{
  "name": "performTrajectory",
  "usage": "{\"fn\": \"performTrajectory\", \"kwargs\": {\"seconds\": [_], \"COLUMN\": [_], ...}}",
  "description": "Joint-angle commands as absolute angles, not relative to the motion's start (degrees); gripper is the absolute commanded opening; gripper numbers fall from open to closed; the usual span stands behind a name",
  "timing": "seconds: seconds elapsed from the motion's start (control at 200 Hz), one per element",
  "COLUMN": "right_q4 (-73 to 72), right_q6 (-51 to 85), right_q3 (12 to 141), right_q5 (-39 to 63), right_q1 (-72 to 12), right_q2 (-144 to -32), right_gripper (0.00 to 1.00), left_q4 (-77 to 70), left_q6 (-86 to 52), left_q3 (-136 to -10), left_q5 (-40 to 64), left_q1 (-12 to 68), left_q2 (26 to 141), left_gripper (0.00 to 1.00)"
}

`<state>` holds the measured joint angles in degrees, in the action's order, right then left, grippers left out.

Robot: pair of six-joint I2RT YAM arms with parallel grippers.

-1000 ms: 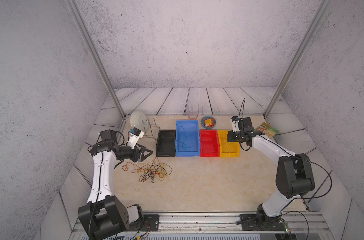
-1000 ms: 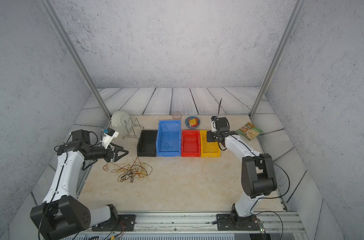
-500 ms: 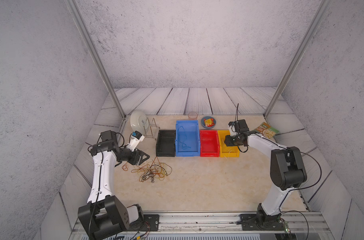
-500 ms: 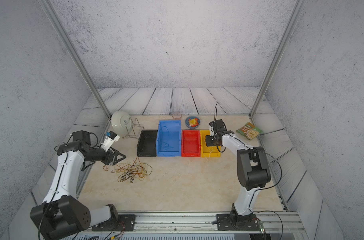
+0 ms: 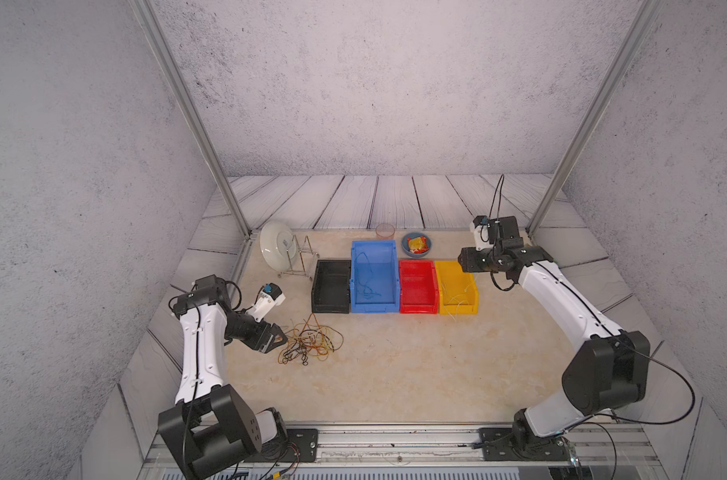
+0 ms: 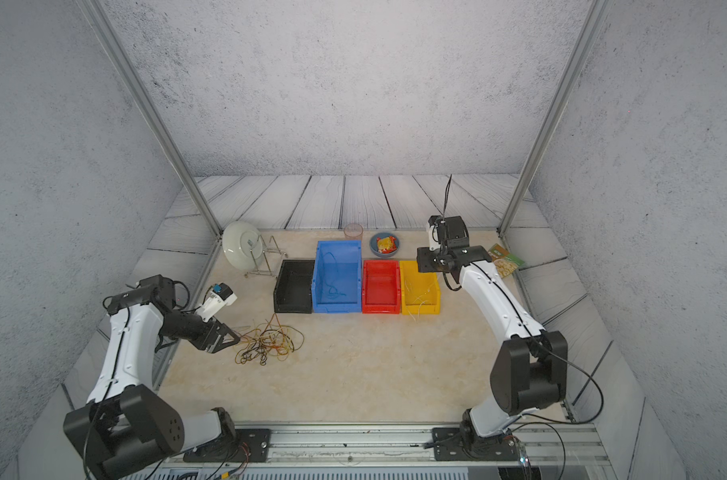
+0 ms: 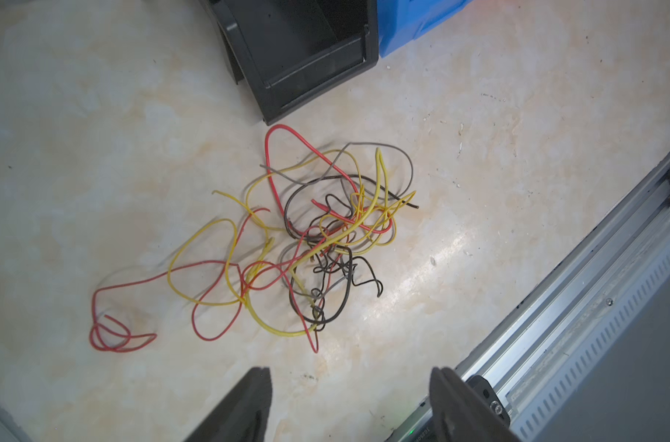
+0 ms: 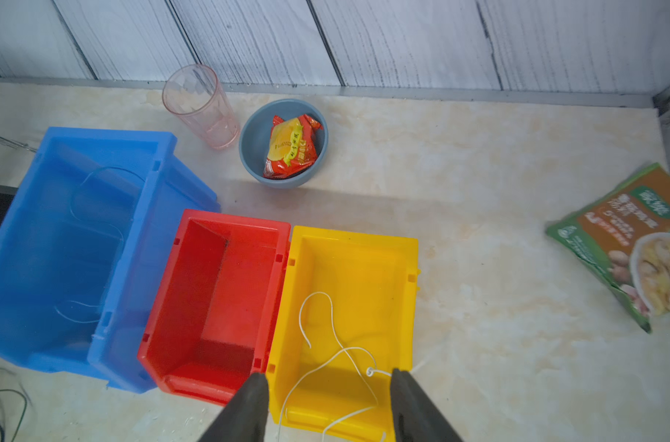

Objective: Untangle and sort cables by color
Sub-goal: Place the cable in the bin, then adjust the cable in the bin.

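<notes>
My left gripper (image 5: 276, 338) hangs low over the beige marbled tabletop (image 5: 395, 374), just beside the tangle of thin red, yellow, grey and black cables (image 5: 310, 343). In the left wrist view its dark fingers (image 7: 249, 402) are spread apart with only bare tabletop between them. The tangle lies ahead of the tips, apart from them, and near the front of the black plastic bin (image 7: 306, 72).

Four open bins stand side by side in a row. The black one sits beside a taller blue plastic bin (image 5: 374, 308), followed by a red plastic bin (image 5: 418, 309) and a yellow plastic bin (image 5: 457, 309). A loose blue strand (image 5: 368, 286) lies inside the blue bin.

My right gripper (image 8: 328, 375) is held above the yellow bin with its jaws parted and nothing pinched between them. A pale strand (image 8: 358, 348) lies looped on that bin's floor, and part of it drapes over the front wall. Its curled end lies close to one finger, and I cannot tell whether they touch.

Behind the row are a white plate in a wire rack (image 5: 275, 249), a clear ribbed tumbler (image 8: 199, 105) and a grey-blue bowl (image 8: 249, 153) holding a red-and-yellow snack packet (image 8: 291, 147). A green food pouch (image 8: 632, 245) lies flat, well apart from the bins.
</notes>
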<state>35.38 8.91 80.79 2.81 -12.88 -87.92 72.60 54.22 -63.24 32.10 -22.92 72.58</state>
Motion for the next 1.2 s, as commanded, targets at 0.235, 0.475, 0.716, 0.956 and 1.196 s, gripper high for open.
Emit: {"fn": "performTrajectory", "kwargs": {"seconds": [0.235, 0.475, 0.716, 0.956, 1.196], "right_q4": [55.19, 57.52, 53.66, 47.00, 44.42], "right_q6": [6.76, 4.69, 5.04, 4.83, 5.92], "right_q3": [74.48, 76.24, 74.96, 72.18, 73.27], "right_q5": [-0.48, 3.51, 2.64, -1.74, -6.96], "right_q1": [-19.71, -21.11, -23.47, -23.34, -23.38], "right_q2": [-85.47, -93.46, -99.14, -104.09, -103.79], "right_gripper": [0.55, 0.55, 0.55, 0.44, 0.02], "left_q4": [73.39, 73.56, 73.30, 73.14, 73.21], "left_q6": [56.62, 56.86, 56.99, 56.94, 56.86], "left_q3": [-61.00, -60.89, -59.87, -60.03, -60.39], "left_q5": [31.03, 31.75, 31.86, 33.03, 32.75], "left_q1": [-23.36, -23.37, -23.29, -23.30, -23.30], "left_q2": [72.38, 72.25, 71.73, 72.07, 72.02], "left_gripper": [0.72, 0.72, 0.71, 0.71, 0.71]}}
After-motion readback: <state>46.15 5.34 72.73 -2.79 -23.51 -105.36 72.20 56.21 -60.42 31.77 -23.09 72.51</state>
